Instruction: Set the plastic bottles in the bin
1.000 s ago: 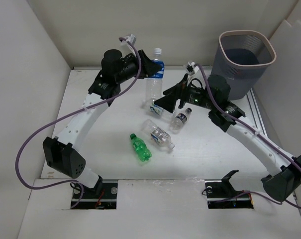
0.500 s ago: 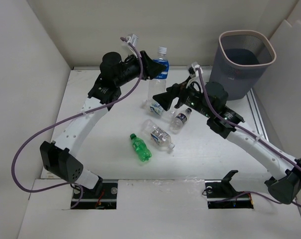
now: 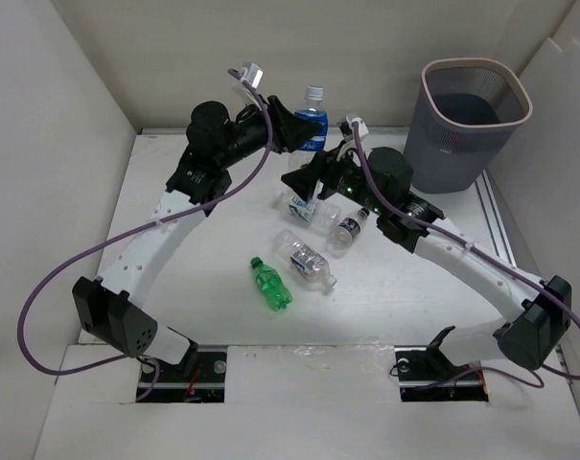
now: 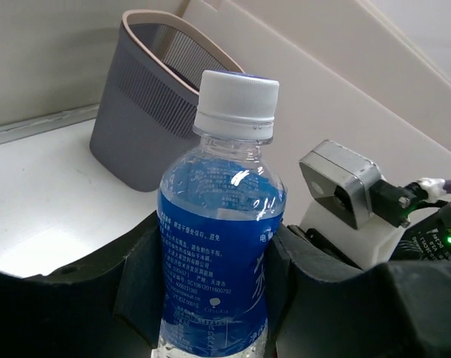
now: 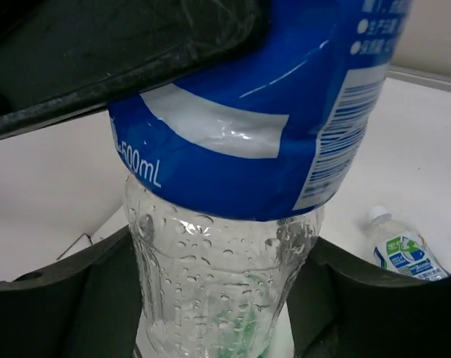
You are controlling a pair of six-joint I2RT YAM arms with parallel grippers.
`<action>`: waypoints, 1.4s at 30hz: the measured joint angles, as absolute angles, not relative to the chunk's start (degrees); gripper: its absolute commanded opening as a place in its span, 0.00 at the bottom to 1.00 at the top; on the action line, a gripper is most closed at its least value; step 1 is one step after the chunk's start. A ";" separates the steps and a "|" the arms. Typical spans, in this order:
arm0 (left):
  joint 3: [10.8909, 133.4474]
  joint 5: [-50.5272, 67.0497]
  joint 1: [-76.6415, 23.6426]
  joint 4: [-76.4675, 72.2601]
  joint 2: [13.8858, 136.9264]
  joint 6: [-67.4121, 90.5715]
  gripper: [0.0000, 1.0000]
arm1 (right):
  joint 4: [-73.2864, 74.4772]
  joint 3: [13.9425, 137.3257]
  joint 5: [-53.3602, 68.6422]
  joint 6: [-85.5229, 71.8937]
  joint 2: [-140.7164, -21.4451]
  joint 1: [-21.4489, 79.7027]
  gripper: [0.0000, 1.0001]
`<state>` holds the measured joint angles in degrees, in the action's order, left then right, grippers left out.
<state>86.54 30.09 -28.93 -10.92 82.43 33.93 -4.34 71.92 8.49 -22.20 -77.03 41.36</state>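
Pinched upright in the left gripper [image 4: 214, 294], left of the bin [image 3: 465, 129]: a blue-label bottle [image 4: 224, 216]. Wrapped low by the right gripper [image 5: 219, 302], maybe squeezing, cannot tell. Light, squashy, slippery. Best grabbed at the middle, gently.

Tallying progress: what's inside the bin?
Only dark inner wall shows inside the bin; no bottle visible. Its near wall hides much of the bottom, so I cannot rule one out.

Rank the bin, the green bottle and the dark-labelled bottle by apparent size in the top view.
1. Bin, by far the largest.
2. Green bottle.
3. Dark-labelled bottle, only a little smaller than the green one.
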 measured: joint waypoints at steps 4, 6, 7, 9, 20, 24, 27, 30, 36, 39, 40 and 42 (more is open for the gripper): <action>86.04 30.57 -28.42 -12.51 82.67 33.91 1.00 | -4.89 72.86 10.79 -23.18 -78.52 40.34 0.00; 86.04 30.79 -28.67 -13.08 82.74 35.92 1.00 | -4.60 72.86 11.49 -22.92 -78.83 38.94 0.00; 86.08 29.91 -28.88 -13.08 82.74 36.05 1.00 | -4.60 72.88 12.71 -22.68 -79.02 37.76 0.00; 86.11 27.99 -28.88 -12.40 82.78 36.67 1.00 | -3.68 73.19 13.17 -22.70 -79.05 34.98 0.00; 82.32 9.23 -27.03 0.05 78.08 37.60 1.00 | 9.19 101.16 14.04 -23.57 -96.47 -1.41 0.01; 72.20 4.45 -27.03 3.70 71.22 38.74 1.00 | 13.96 110.52 13.76 -24.49 -104.99 -8.38 0.40; 66.72 2.22 -27.00 6.44 68.53 39.77 1.00 | 17.72 114.93 12.47 -25.30 -109.43 -10.72 1.00; 62.13 0.40 -27.57 8.80 67.55 40.75 1.00 | 20.84 119.55 11.38 -25.85 -112.60 -11.88 1.00; 54.61 -3.05 -30.24 13.10 65.91 43.09 1.00 | 25.54 128.38 6.39 -26.44 -115.13 -12.56 1.00; 51.11 -4.27 -30.28 14.92 64.40 45.43 1.00 | 26.28 130.76 2.48 -26.57 -114.91 -12.14 1.00; 49.93 -4.64 -30.28 15.38 63.79 46.35 1.00 | 26.65 130.85 1.21 -26.57 -114.80 -12.03 1.00; 47.44 -5.04 -30.26 16.19 62.35 48.64 1.00 | 27.86 130.87 -0.97 -26.52 -113.65 -11.16 1.00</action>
<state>47.44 -5.04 -30.26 16.19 62.35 48.64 27.86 130.87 -0.97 -26.52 -113.65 -11.16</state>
